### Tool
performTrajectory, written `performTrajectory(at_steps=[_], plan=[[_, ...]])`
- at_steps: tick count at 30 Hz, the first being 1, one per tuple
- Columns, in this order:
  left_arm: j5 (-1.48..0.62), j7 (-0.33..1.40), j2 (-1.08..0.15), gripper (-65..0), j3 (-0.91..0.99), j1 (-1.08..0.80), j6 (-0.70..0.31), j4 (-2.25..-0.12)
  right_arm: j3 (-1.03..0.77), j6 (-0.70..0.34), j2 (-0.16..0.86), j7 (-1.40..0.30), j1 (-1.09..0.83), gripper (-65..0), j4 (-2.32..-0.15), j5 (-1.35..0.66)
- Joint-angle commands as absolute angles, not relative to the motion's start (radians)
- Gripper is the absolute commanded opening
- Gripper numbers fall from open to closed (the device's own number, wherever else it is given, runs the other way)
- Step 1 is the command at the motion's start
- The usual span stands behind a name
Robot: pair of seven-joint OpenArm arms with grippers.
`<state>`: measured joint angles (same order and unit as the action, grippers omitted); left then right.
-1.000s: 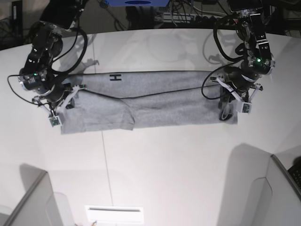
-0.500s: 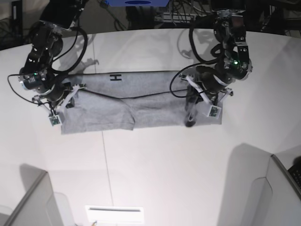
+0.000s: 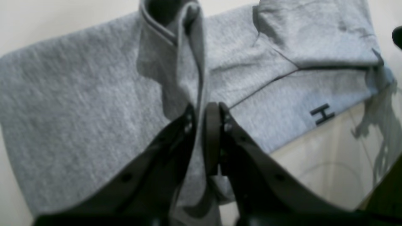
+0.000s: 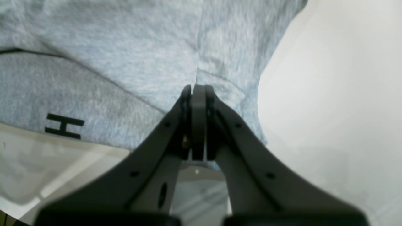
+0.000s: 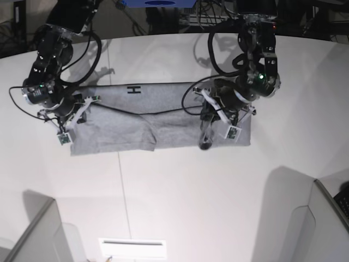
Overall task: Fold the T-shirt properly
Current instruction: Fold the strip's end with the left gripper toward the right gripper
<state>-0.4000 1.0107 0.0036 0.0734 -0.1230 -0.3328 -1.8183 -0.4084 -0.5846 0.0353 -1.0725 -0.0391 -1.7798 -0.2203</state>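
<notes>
Fingers of our left gripper (image 3: 203,125) pinch a raised T-shirt (image 5: 163,117) hem, now carried from far right toward frame centre, doubling the cloth mid-table, while our right gripper (image 4: 196,94), fingers pressed together, hovers above the left end; crosswise fold underway.

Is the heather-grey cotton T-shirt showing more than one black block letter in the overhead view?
No: on the heather-grey cotton T-shirt only a single black letter H shows, near its far edge.

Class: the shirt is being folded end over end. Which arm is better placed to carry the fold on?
The left gripper: it is shut on the raised end of the T-shirt, moving toward the middle. The right gripper hovers above the far end.
</notes>
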Motion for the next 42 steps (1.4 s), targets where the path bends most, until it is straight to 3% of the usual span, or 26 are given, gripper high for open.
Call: performTrajectory(at_steps=[1,18,42], plan=[[-0.418,0.990,0.007,-65.0,0.054,-0.099,-0.321,-1.814,-0.412,-0.584,0.044,-1.058,-0.022,-65.0,-1.801,-0.229],[-0.420,0.987,0.070,-65.0,-0.004,-0.035,-0.295,-1.699,-0.414,-0.585,0.044,-1.058,-0.027,-65.0,-1.804,-0.229],[-0.418,0.987,0.070,-65.0,-0.044,-0.024,-0.294,-1.699,-0.414,-0.585,0.044,-1.058,-0.025,-65.0,-1.801,-0.229]])
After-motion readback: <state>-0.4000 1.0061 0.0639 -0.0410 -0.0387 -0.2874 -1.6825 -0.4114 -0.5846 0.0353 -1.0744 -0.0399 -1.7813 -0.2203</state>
